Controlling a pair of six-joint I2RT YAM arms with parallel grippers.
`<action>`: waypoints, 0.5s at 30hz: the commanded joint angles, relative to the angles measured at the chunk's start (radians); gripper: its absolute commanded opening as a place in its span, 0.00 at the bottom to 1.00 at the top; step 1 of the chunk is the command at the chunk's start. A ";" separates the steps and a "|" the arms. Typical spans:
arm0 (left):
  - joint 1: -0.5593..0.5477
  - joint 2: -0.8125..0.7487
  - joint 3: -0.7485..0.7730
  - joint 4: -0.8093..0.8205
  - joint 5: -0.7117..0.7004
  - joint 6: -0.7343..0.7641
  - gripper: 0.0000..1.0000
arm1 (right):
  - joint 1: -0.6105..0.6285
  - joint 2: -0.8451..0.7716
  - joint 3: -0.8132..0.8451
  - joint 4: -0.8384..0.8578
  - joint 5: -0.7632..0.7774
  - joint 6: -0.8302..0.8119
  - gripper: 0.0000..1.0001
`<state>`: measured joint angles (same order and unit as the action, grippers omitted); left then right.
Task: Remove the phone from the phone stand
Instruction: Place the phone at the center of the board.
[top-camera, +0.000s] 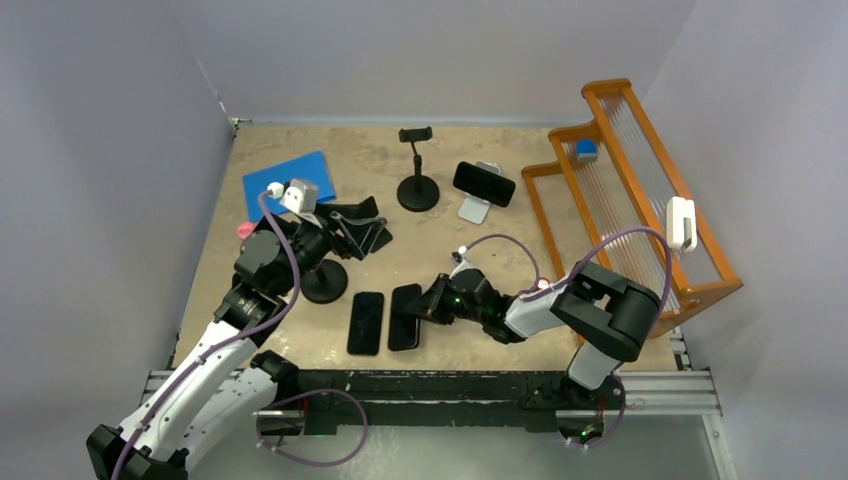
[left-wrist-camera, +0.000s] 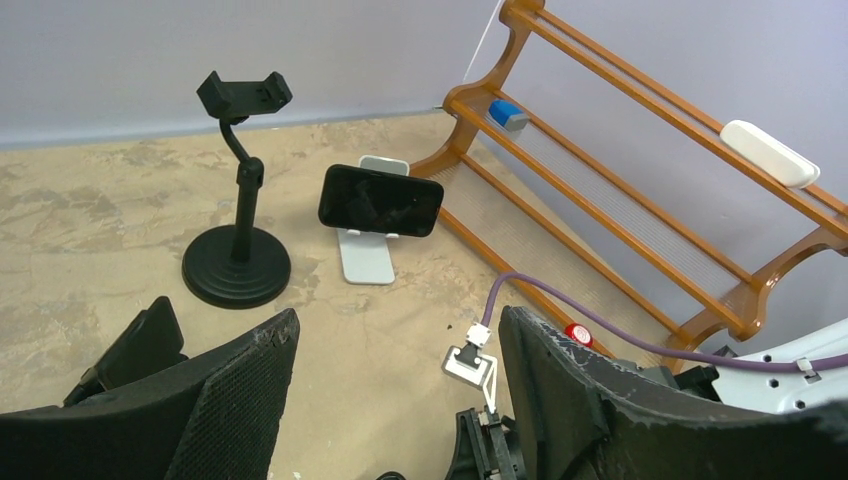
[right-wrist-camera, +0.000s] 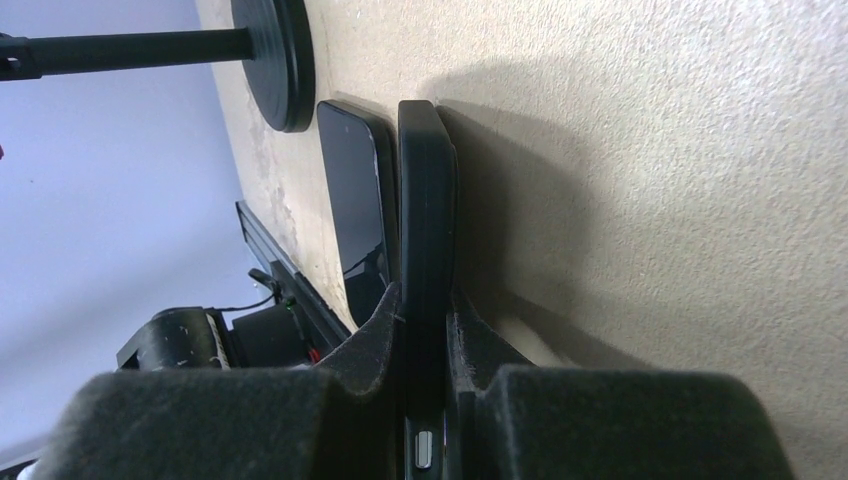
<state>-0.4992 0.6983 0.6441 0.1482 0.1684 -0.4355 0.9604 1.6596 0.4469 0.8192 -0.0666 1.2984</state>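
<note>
Pinching the slim black phone (right-wrist-camera: 427, 200) at 1 end, the right gripper (right-wrist-camera: 425, 310) holds it low over the rough beige table (right-wrist-camera: 650, 200), just beside a second glossy phone (right-wrist-camera: 358, 200), probably to lay it there. The left gripper (left-wrist-camera: 398, 330) has its jaws apart and holds nothing. Another phone (top-camera: 484, 183) leans on the white folding stand (top-camera: 476, 208).
</note>
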 joint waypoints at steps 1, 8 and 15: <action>-0.004 -0.002 0.042 0.033 0.011 -0.019 0.71 | 0.019 -0.002 0.031 0.077 0.004 0.047 0.00; -0.003 -0.002 0.042 0.033 0.013 -0.022 0.71 | 0.023 0.018 0.027 0.075 0.013 0.056 0.11; -0.004 -0.003 0.042 0.033 0.014 -0.023 0.71 | 0.024 0.025 0.027 0.064 0.013 0.057 0.28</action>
<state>-0.4992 0.6983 0.6441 0.1482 0.1719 -0.4393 0.9768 1.6844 0.4469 0.8433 -0.0616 1.3334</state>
